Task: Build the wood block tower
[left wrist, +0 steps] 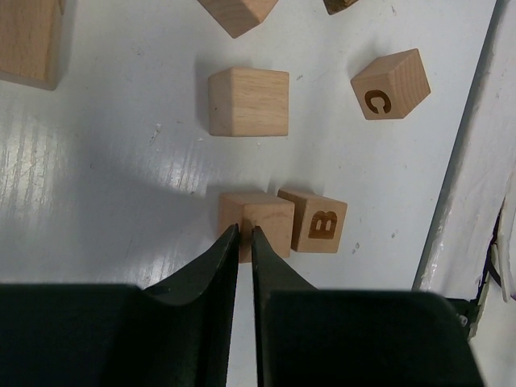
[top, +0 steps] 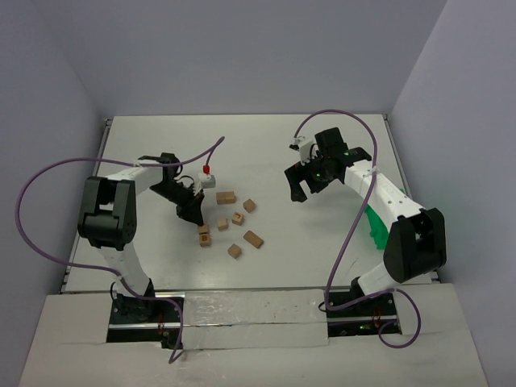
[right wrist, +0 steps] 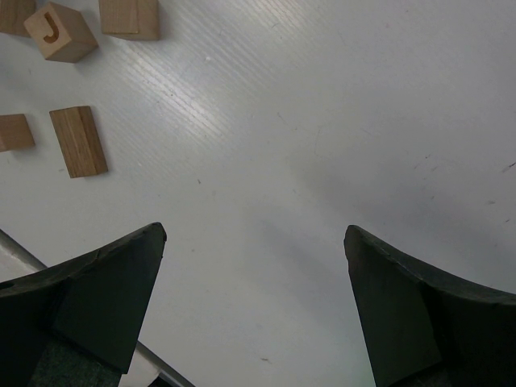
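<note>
Wood blocks: light brown, lying singly in a loose cluster on the middle of the worktop, between my two arms, with no tower standing yet.
Nearest plain block: right at the tips of my left fingers, its near face just past them.
B block: just beside that plain block on its right in my left wrist view, turned a little, with the burnt-in letter facing up.
Plain cube: beyond those two and apart from both.
C block: to the right of the plain cube, tilted on the flat, close to the worktop's edge strip.
J block: at the top left corner of my right wrist view, among other blocks.
Oblong block: lying flat, nearer to my right fingers than the J block.
Left fingers: drawn together with only a thin slit between them and nothing in it. They are low over the worktop, and I cannot tell whether the tips touch the plain block.
Right fingers: spread wide and holding nothing, over bare worktop to the right of the cluster, apart from every block.
Worktop: white, faintly ribbed and glossy.
Green bin: at the right edge, mostly hidden behind my right arm.
</note>
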Tool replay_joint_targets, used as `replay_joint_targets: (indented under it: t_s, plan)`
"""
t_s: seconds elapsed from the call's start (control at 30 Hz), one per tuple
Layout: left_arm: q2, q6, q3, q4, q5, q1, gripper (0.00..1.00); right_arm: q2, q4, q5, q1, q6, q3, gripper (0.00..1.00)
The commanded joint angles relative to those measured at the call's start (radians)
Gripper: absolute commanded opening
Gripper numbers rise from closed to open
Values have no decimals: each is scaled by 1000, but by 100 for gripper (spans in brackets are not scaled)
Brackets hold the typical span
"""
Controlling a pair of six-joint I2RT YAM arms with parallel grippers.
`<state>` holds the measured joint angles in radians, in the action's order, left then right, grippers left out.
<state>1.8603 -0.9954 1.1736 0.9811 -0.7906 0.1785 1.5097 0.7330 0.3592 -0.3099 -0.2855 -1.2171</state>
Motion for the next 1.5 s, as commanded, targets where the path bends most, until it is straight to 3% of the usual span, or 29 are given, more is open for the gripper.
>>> replay_joint_targets:
  t_s: [0.0, 0.53, 0.8, 0.9, 1.0, 1.13, 1.23, 1.27, 1.37, 1.47]
  plan:
    - [-12, -38, -2, 12, -56, 13, 18, 4, -11, -5, -7, -3, 5, 100]
    - [-31, -44, -17, 21, -55, 32, 21, 2, -11, -4, -8, -4, 8, 100]
    - [-65, -32, 16, 39, -50, 30, 50, -7, -9, -2, -8, -6, 5, 100]
    - [-97, -35, 77, 73, -61, 16, 67, -13, -1, -5, -8, -10, 1, 100]
    - [-132, -45, 151, 131, -73, 8, 78, -14, 10, -4, -8, -15, -16, 100]
    - [-196, -26, 250, 192, -89, -16, 83, -26, 23, -21, -29, -25, -48, 100]
    - [-251, 36, 294, 188, -121, -61, 86, -38, 29, -85, -93, -42, -79, 100]
    - [-277, 73, 295, 173, -146, -81, 95, -40, 30, -110, -123, -45, -92, 100]
    - [-376, 363, 249, -27, -229, -225, 99, -12, 44, -194, -276, -48, -151, 100]
    - [-489, 699, 178, -218, -195, -313, 99, 30, 42, -218, -424, -41, -207, 100]
